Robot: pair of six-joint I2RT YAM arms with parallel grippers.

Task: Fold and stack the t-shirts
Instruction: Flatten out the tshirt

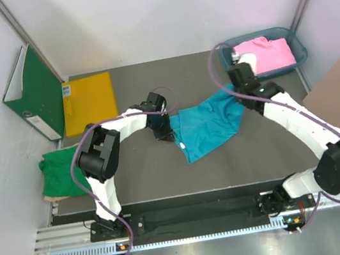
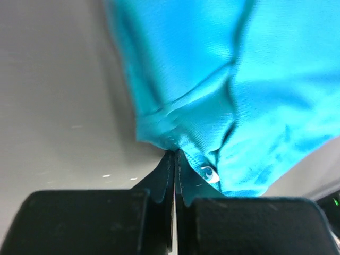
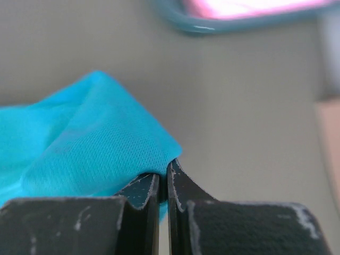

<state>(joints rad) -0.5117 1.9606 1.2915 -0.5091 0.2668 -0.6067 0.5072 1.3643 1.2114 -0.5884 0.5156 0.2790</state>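
Closest in, at the left front edge of the table (image 1: 145, 176): a crumpled green shirt (image 1: 61, 174), well apart from both claws. Mid-table, strung between the two arms: the blue shirt (image 1: 205, 125), loose and wrinkled, sagging toward the near side. Left claw (image 2: 175, 154) clenched on its left edge, cloth pinched between the tips. Right claw (image 3: 164, 169) clamped on its right corner. Farther back on the left, a yellow envelope (image 1: 88, 103) just beside a green binder (image 1: 32, 97). At the far right, a pink shirt (image 1: 265, 54) inside a blue bin (image 1: 298, 50).
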